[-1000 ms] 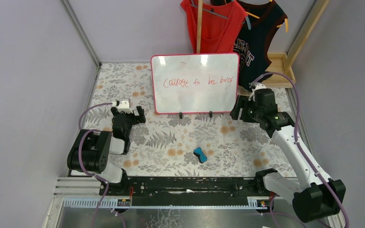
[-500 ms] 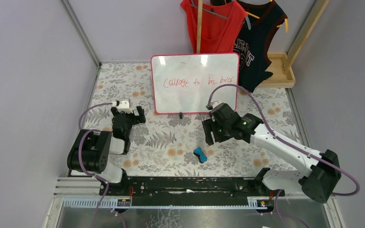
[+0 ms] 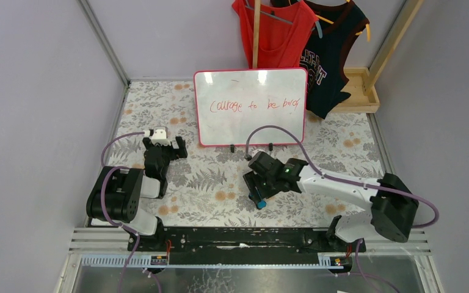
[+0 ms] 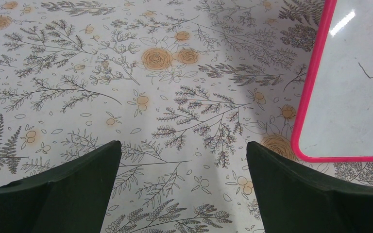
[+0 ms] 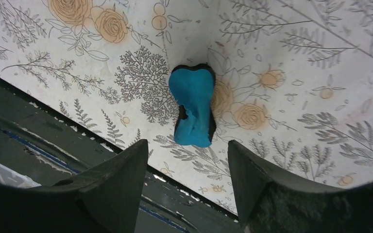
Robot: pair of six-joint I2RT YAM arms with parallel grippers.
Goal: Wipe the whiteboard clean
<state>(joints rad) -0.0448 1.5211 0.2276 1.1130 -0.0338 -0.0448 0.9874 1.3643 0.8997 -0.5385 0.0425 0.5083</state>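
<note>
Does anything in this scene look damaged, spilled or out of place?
Only the eraser stands out: in the right wrist view its blue top layer looks ragged along one edge, perhaps torn or peeling from the black base. Nothing looks spilled.

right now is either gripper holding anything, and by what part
Nothing is held. The right gripper hangs open above the blue eraser; the left gripper is open over the floral tablecloth.

Light's bright and even from overhead, shadows are soft. The whiteboard catches white glare spots along its far edge, plus a streak in the left wrist view. The right gripper looks dark and soft up close.
</note>
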